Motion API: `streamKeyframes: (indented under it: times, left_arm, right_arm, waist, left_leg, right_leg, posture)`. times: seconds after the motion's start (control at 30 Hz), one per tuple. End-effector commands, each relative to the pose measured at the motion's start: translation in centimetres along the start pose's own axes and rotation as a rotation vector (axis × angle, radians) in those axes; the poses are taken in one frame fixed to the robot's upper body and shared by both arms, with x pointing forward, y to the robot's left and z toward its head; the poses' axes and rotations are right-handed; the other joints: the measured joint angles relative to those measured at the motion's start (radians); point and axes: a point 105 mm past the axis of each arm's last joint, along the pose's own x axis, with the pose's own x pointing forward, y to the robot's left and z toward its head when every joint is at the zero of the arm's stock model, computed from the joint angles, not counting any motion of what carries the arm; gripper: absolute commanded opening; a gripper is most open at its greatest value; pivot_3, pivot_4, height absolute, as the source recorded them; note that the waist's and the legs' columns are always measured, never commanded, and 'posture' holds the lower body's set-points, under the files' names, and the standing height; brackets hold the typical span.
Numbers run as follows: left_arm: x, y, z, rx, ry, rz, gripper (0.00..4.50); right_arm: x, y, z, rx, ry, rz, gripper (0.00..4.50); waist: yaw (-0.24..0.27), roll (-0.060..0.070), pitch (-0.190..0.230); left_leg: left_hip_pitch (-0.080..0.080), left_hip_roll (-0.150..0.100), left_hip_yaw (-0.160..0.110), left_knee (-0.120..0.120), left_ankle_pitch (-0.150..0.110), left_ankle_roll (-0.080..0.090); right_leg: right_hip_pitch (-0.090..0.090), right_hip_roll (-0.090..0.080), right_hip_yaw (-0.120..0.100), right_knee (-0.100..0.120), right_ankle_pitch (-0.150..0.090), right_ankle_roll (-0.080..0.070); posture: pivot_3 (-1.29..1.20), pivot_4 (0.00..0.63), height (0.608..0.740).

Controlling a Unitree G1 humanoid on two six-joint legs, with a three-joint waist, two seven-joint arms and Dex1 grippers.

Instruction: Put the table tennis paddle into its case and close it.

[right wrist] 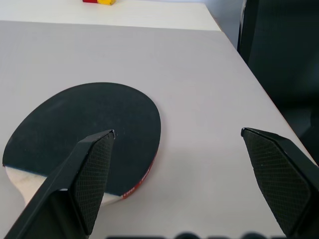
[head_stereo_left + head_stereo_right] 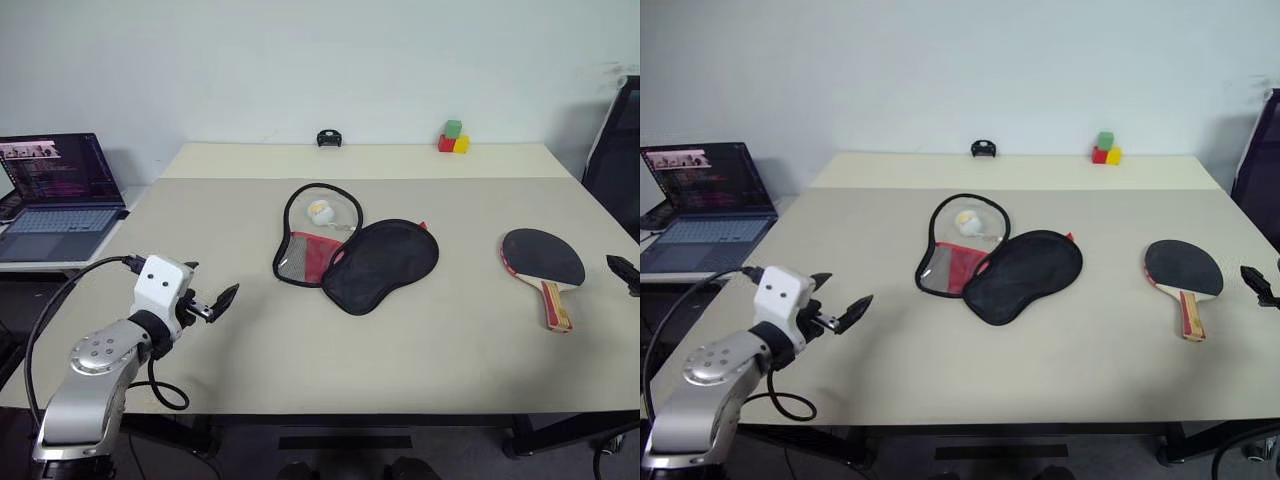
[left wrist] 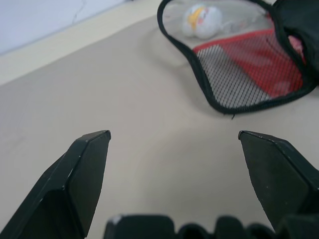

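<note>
Nothing of the task is done yet, as far as I can see. The table tennis paddle (image 2: 542, 260) lies flat on the desk (image 2: 400, 340) near its right edge, black face up, the handle pointing toward the robot. The case (image 2: 355, 252) lies in the middle of the desk, well apart from the paddle, and it is unzipped and spread open: the black half is folded out to the right, the red mesh half to the left. A small white ball (image 2: 320, 211) rests in the open half.

The left gripper (image 2: 216, 303) hovers over the desk to the left of the case, its fingers spread wide and holding nothing. The right gripper (image 1: 177, 142) is just beside the paddle, also wide and empty. I judge that everything is left: grasp the paddle, bring it into the case, fold the case, pull the zip.
</note>
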Motion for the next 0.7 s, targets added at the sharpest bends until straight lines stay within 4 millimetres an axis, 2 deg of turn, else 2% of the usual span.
streamKeyframes:
  times: [0.03,0.27,0.43,0.57,0.7]
  left_arm:
    - [0.2,0.1,1.0,0.023,-0.036,0.01,4.5]
    - [0.5,-0.1,0.9,0.001,-0.051,-0.023,4.5]
    - [0.6,0.3,1.4,-0.01,-0.085,-0.011,4.5]
    - [0.3,0.7,1.7,-0.009,-0.108,-0.016,4.5]
    - [0.5,1.4,2.5,-0.007,-0.132,-0.03,4.5]
  right_arm:
    - [-0.5,-0.8,2.2,-0.049,-0.035,-0.011,4.46]
    - [-0.8,-0.3,3.8,-0.044,-0.071,0.032,4.46]
    - [-0.8,1.0,4.4,-0.036,-0.091,0.1,4.46]
    - [-0.1,3.5,4.8,-0.034,-0.101,0.196,4.46]
    - [0.5,7.4,5.7,-0.035,-0.124,0.331,4.46]
  waist:
    - [0.0,0.0,0.0]
    - [0.0,0.0,0.0]
    - [0.0,0.0,0.0]
    - [-0.001,0.0,0.0]
    - [0.0,0.0,0.0]
  left_leg:
    - [0.0,0.0,0.0,0.0,0.0,0.0]
    - [0.001,0.0,0.001,-0.001,0.0,0.0]
    - [0.001,0.0,0.001,-0.002,0.0,0.0]
    - [0.002,0.0,0.001,-0.004,0.0,0.0]
    - [0.005,0.001,0.002,-0.007,0.0,0.0]
  right_leg:
    - [0.0,0.0,0.0,0.0,0.0,0.0]
    - [0.0,0.0,0.001,0.0,0.0,0.0]
    - [0.0,0.0,0.001,-0.001,0.0,0.0]
    - [0.0,0.0,0.001,-0.002,0.0,0.0]
    - [0.001,0.0,0.002,-0.002,0.0,0.0]
  posture:
    - [0.0,0.15,0.74]
    - [0.0,0.15,0.74]
    - [0.0,0.15,0.74]
    - [0.0,0.15,0.74]
    - [0.0,0.15,0.74]
